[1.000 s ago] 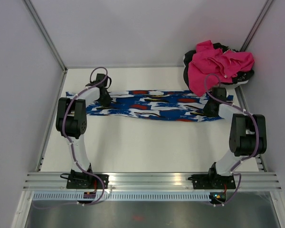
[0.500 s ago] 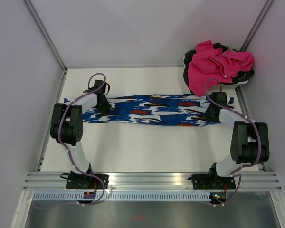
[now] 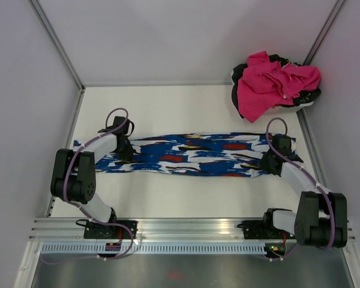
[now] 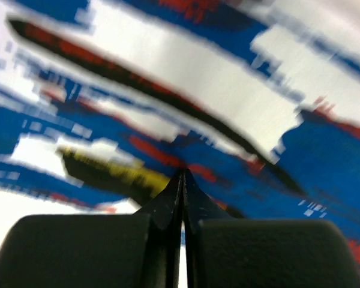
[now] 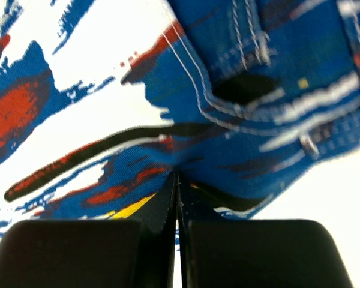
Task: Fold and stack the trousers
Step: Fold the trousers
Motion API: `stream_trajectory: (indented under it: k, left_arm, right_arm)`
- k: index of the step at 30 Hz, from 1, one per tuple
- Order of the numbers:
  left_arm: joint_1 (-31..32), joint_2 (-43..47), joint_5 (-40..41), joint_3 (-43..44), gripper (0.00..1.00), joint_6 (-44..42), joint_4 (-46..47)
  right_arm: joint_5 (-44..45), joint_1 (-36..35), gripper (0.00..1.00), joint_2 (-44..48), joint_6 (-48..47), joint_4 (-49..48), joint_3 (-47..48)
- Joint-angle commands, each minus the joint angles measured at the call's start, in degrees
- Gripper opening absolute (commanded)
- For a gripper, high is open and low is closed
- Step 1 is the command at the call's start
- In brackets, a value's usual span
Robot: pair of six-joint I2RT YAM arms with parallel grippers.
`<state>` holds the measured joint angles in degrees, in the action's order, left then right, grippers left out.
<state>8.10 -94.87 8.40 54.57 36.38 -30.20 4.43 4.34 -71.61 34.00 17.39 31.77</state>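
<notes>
Inspection from the remote station.

1. The trousers (image 3: 192,154) lie on the bench (image 3: 168,108) as one long narrow strip, running left to right across its middle. The left end reaches close to the bench's left edge and the right end close to its right edge. Bare bench shows on the far side and the near side of the strip.

2. The waistband (image 5: 300,102) is at the right end. In the right wrist view I see its printed cloth, white stitching and a dark loop. The leg end is at the left.

3. The left tool (image 3: 125,155) is down on the strip near its left end, at the near edge. In the left wrist view its fingers (image 4: 168,204) are pressed together, with no gap between them. Their tips meet the printed cloth just beside a yellow and black blotch. That view is blurred, but I judge the tool to be pinching the trousers.

4. The right tool (image 3: 266,163) is down near the right end, also at the near edge. Its fingers (image 5: 165,204) are pressed together, and the cloth puckers at their tips, just below the waistband. It is pinching the trousers.

5. A heap of pink cloth (image 3: 270,84) with black cloth (image 3: 237,81) beneath it sits at the bench's far right corner, only a little apart from the trousers.
</notes>
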Motion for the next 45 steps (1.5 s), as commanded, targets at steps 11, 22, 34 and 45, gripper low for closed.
stream_trajectory:
  k: [11, 22, 34, 45]
  left_arm:
    - [-0.1, 14.8, -3.0, 10.0, 0.37, -7.6, -10.9]
    - [-0.4, 2.2, -5.9, 11.7, 0.64, -6.2, -3.2]
    - [-0.8, -10.1, -3.5, 18.3, 0.60, -6.1, 1.7]
    - [-0.5, -18.9, 5.6, 24.1, 0.63, -6.6, -2.0]
  right_arm:
    - [-1.9, -0.1, 0.33, 12.9, -5.3, 18.0, 19.6]
    - [-7.8, -0.1, 0.47, -4.3, -5.6, 3.5, 18.8]
    - [-4.8, -0.2, 0.48, -15.2, -6.4, -2.4, 21.4]
    - [-2.0, -0.1, 0.48, -22.3, -6.3, -5.0, 24.2]
